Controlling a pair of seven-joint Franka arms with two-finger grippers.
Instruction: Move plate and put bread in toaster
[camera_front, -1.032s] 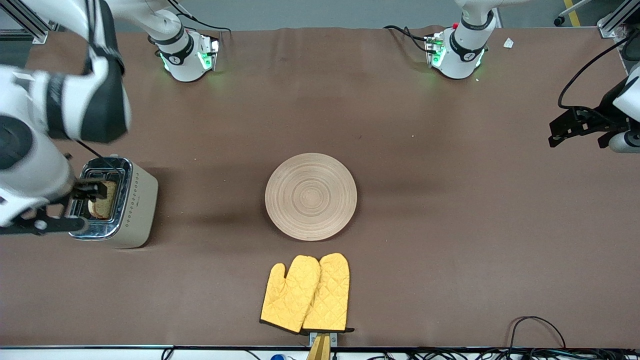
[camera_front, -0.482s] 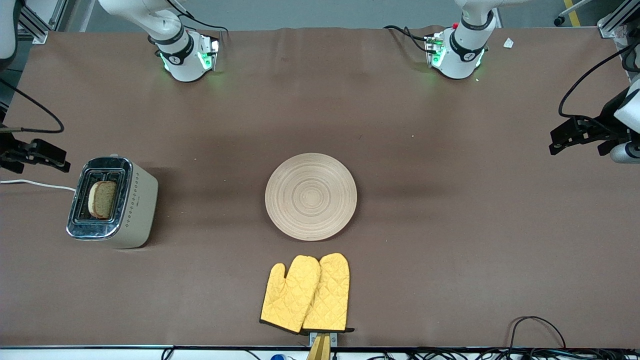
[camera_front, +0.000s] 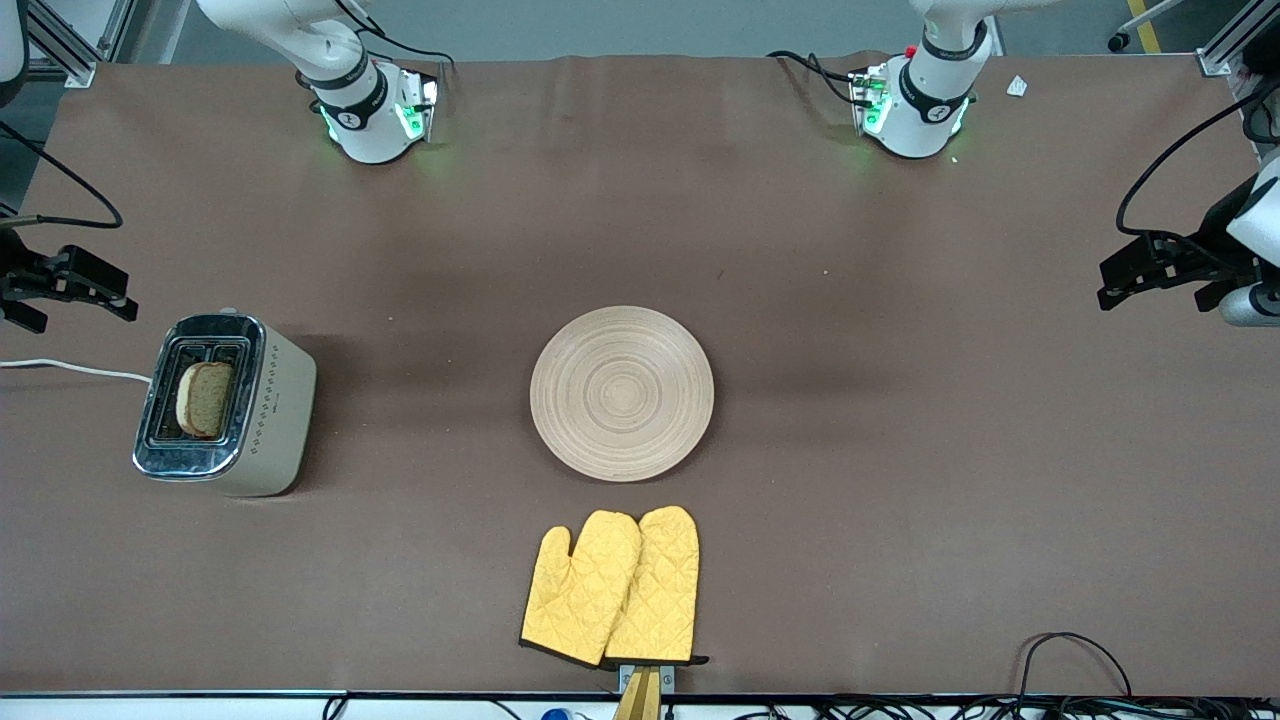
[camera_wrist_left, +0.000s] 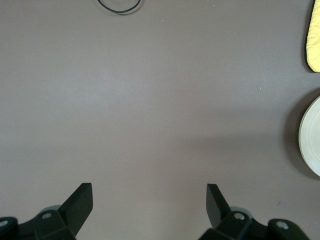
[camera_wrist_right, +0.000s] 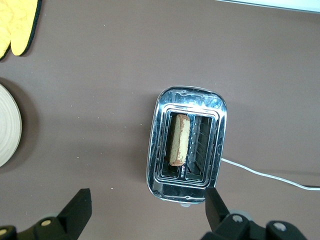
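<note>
Brown cloth covered the table; the bread (camera_front: 205, 399) stood in the toaster (camera_front: 270, 410), apparently not pushed down. Soft and crumbly, it wanted gripping across its flat faces. The plate (camera_front: 622, 393) lay mid-table. Left gripper (camera_front: 1150, 262) and right gripper (camera_front: 75, 290) hung open, empty, over the table's ends.

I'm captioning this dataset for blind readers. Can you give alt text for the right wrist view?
A slice of bread stands in one slot of a chrome-topped toaster on a brown table, seen from above with the open right gripper over it. A wooden plate and yellow oven mitts show at the edge.
</note>
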